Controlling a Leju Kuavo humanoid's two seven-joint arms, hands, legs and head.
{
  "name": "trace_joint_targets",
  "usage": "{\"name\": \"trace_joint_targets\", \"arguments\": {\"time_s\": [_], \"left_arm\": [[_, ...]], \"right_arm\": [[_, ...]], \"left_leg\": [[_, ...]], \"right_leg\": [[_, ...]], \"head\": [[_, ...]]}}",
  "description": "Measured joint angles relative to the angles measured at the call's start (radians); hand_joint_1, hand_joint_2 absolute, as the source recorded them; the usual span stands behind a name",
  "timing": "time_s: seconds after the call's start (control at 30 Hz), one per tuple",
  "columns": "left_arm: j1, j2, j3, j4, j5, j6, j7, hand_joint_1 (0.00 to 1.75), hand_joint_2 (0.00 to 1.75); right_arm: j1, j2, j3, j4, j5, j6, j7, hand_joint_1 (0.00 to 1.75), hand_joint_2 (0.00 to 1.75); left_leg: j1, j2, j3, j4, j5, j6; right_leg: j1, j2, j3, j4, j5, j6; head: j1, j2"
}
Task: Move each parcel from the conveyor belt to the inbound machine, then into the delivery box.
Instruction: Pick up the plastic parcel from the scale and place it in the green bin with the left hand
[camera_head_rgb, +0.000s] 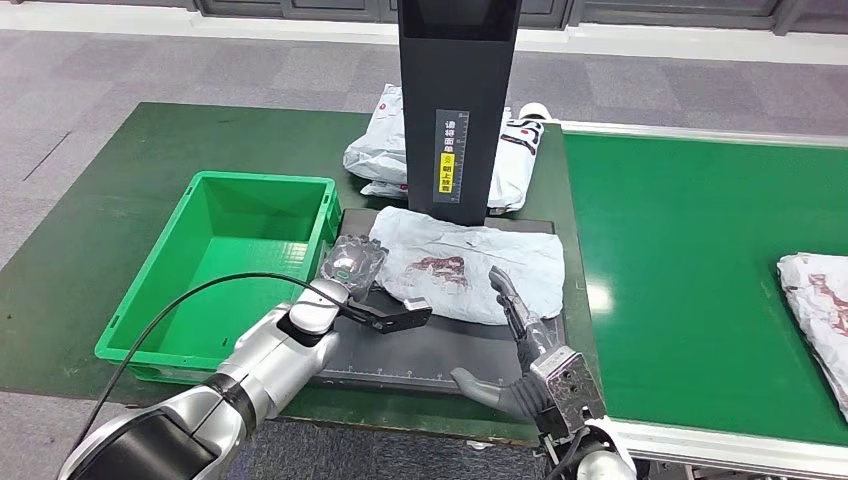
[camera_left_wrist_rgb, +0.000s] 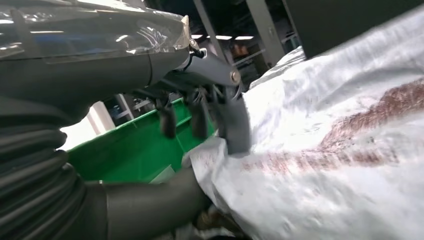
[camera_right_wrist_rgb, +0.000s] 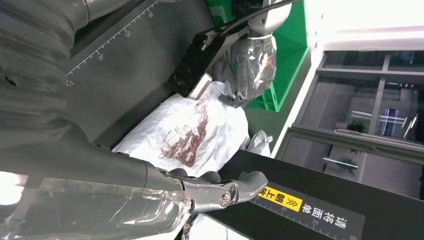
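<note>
A crumpled white parcel (camera_head_rgb: 470, 265) with a red print lies on the black scale platform (camera_head_rgb: 400, 350) of the inbound machine, in front of its dark column (camera_head_rgb: 458, 100). My left hand (camera_head_rgb: 355, 262) is at the parcel's left edge. In the left wrist view its fingers (camera_left_wrist_rgb: 235, 125) press on top of the parcel (camera_left_wrist_rgb: 325, 165) and the thumb lies under the edge, pinching it. My right hand (camera_head_rgb: 530, 350) is open at the platform's front right, fingers stretched over the parcel's right corner. In the right wrist view, my right hand (camera_right_wrist_rgb: 150, 190) is beside the parcel (camera_right_wrist_rgb: 185, 130).
A green delivery box (camera_head_rgb: 240, 260) stands left of the platform, beside my left hand. The green conveyor belt (camera_head_rgb: 690, 280) runs along the right and carries another white parcel (camera_head_rgb: 820, 300). More bagged parcels (camera_head_rgb: 380, 150) lie behind the column.
</note>
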Motion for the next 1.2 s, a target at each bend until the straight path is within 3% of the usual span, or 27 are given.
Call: {"name": "trace_joint_targets", "arguments": {"time_s": [0.43,0.63,0.8,0.97,1.2], "left_arm": [[-0.003,0.000,0.000,0.036,-0.026,0.044,0.048,1.75,1.75],[-0.003,0.008,0.037,0.004,-0.011,0.209,0.088,1.75,1.75],[0.020,0.049,0.122,-0.190,-0.001,0.282,0.080,1.75,1.75],[0.060,0.095,0.210,-0.438,-0.001,0.272,0.064,1.75,1.75],[0.095,0.116,0.250,-0.568,-0.002,0.273,0.060,1.75,1.75]], "right_arm": [[-0.017,0.006,0.002,0.022,0.001,-0.018,0.004,0.00,1.75],[-0.015,0.006,0.002,0.024,0.001,-0.056,0.011,0.00,1.75],[0.001,0.006,-0.001,0.021,0.000,-0.094,0.016,0.00,1.75],[0.015,0.006,-0.020,0.012,0.001,-0.111,0.016,0.00,1.75],[0.021,0.007,-0.027,0.005,0.004,-0.117,0.017,0.00,1.75]], "left_leg": [[0.000,0.000,0.000,0.000,0.000,0.000],[0.000,0.000,0.000,0.000,0.000,0.000],[0.000,0.001,0.000,0.000,0.000,0.000],[0.000,0.001,0.000,0.000,0.000,0.000],[0.000,0.000,-0.001,0.000,0.000,0.000]], "right_leg": [[0.000,0.000,0.000,0.000,0.000,0.000],[0.000,0.000,0.000,0.000,0.000,0.000],[0.000,0.000,-0.001,0.000,0.000,0.000],[0.000,0.001,-0.001,0.000,0.000,0.000],[0.000,0.000,-0.001,0.000,0.000,0.000]], "head": [[0.000,0.000],[0.000,0.000],[0.000,0.000],[0.000,0.000],[0.000,0.000]]}}
